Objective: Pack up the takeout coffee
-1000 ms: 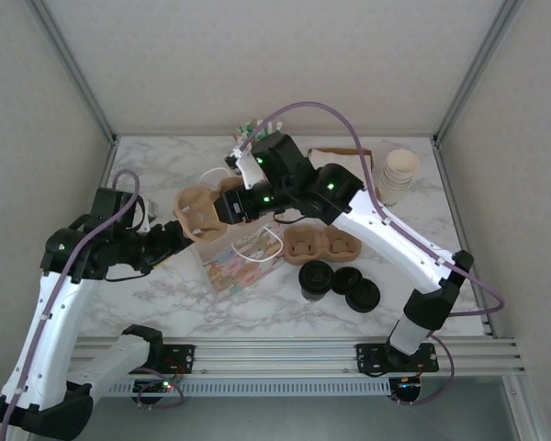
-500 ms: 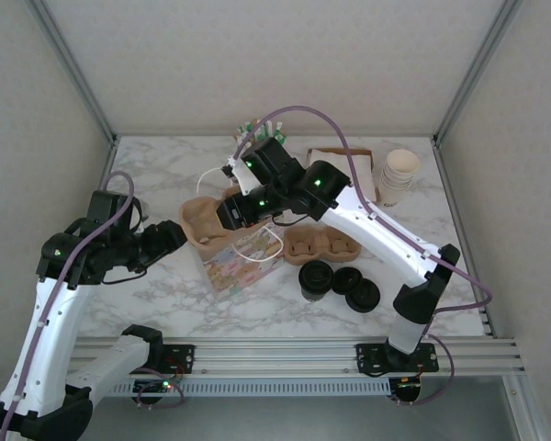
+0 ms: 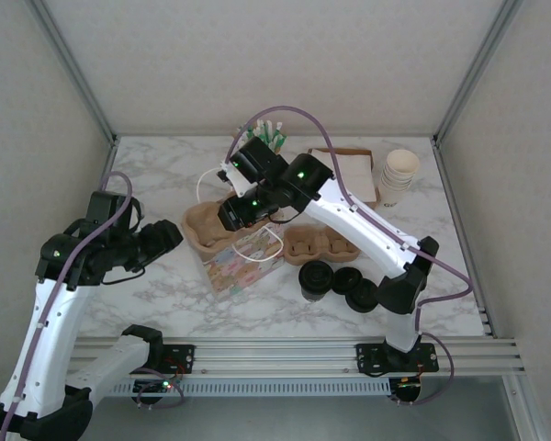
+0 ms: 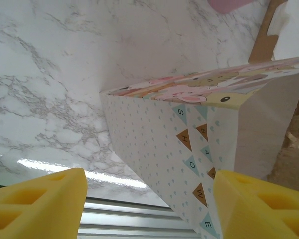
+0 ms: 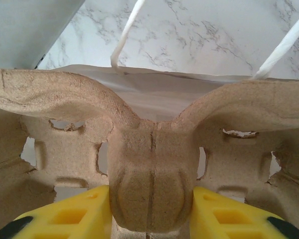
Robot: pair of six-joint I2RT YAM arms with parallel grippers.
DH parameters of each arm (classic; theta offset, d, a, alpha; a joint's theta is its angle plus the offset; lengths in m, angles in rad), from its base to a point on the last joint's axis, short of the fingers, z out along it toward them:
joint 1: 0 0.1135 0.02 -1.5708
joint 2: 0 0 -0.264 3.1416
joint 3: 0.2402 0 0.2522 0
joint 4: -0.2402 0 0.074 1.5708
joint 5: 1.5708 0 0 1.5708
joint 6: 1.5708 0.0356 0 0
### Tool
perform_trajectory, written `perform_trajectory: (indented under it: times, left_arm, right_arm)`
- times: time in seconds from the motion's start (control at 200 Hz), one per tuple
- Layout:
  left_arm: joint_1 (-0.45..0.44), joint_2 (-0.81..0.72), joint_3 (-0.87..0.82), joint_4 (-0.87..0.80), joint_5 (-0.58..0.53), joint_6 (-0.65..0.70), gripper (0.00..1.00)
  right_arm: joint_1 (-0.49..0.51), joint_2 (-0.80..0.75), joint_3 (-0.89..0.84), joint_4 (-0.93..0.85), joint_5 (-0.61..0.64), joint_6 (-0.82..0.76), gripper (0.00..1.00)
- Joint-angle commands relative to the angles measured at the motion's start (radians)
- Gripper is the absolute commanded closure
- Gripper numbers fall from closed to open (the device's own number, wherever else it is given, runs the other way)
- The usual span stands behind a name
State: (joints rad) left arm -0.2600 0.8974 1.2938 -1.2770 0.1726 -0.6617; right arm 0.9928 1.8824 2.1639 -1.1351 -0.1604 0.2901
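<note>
- The pulp cup carrier (image 5: 152,164), brown and moulded with ragged slots, is pinched at its centre ridge by the right gripper (image 5: 150,211), right at the open mouth of the paper bag (image 3: 241,264).
- The left gripper (image 4: 150,191) has its jaws spread wide and holds nothing, just beside the bag's patterned side.
- A second carrier (image 3: 322,244) and dark lids (image 3: 363,295) crowd the bag's right side.
- On the left there's bare marble table (image 3: 151,175).
</note>
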Motion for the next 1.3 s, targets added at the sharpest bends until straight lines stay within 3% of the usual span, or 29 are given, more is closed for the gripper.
perform_trajectory:
  times: [0.0, 0.461, 1.296]
  left_arm:
    - [0.007, 0.0, 0.019, -0.013, -0.029, -0.026, 0.34]
    - [0.008, 0.005, 0.033, 0.003, -0.042, -0.062, 0.34]
    - [0.007, 0.002, -0.002, 0.041, -0.004, -0.093, 0.37]
  right_arm:
    - [-0.003, 0.009, 0.039, -0.042, 0.02, -0.03, 0.6]
    - [0.013, 0.076, 0.099, -0.117, 0.074, -0.061, 0.6]
    - [0.017, 0.144, 0.203, -0.153, 0.141, 0.102, 0.6]
